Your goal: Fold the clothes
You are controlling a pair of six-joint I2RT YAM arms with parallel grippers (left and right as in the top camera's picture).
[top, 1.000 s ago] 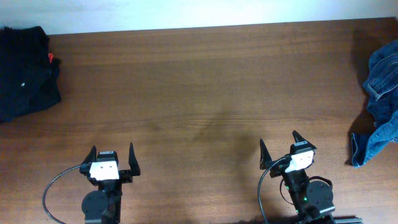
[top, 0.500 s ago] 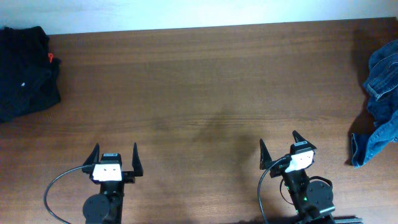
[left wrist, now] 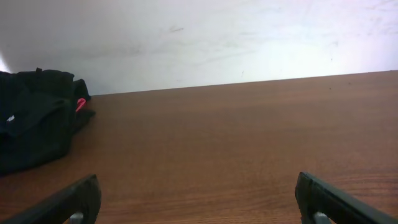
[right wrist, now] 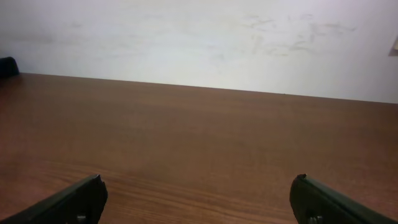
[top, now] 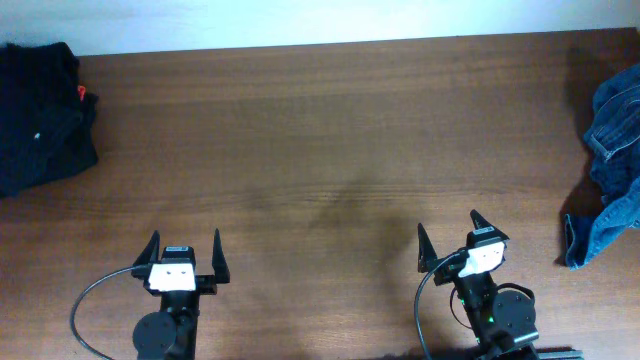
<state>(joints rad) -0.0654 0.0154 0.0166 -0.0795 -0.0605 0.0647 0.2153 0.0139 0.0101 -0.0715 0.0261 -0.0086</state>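
1. Table [top: 320, 150], brown wood with the grain running left to right. Fills the overhead view and meets a plain white wall [left wrist: 199, 37] along its far edge.
2. Clothes, first heap [top: 40, 115], black, very dark soft cloth. Lies crumpled and unfolded at the far left corner of the table, partly cut off by the picture's edge. Shows a small red tag [top: 81, 94] on its right side. Appears in the left wrist view at far left, and only as a dark sliver at the left edge of the right wrist view.
3. Clothes, second heap [top: 610, 170], blue denim with pale stitching. Lies rumpled at the right edge of the table, one end trailing towards the near side. Sits well apart from the black heap, with bare wood between.
4. Left gripper [top: 184, 245], black, two pointed fingers on a white-topped wrist. Rests at the near left of the table, jaws spread wide, nothing between them, pointing at the far wall. Stands well clear of both heaps.
5. Right gripper [top: 449, 228], same make. Rests at the near right, turned slightly, jaws likewise spread wide and holding nothing. Touches no cloth.
6. Cable [top: 85, 305], black and thin. Loops through the air just left of the left arm's wrist.
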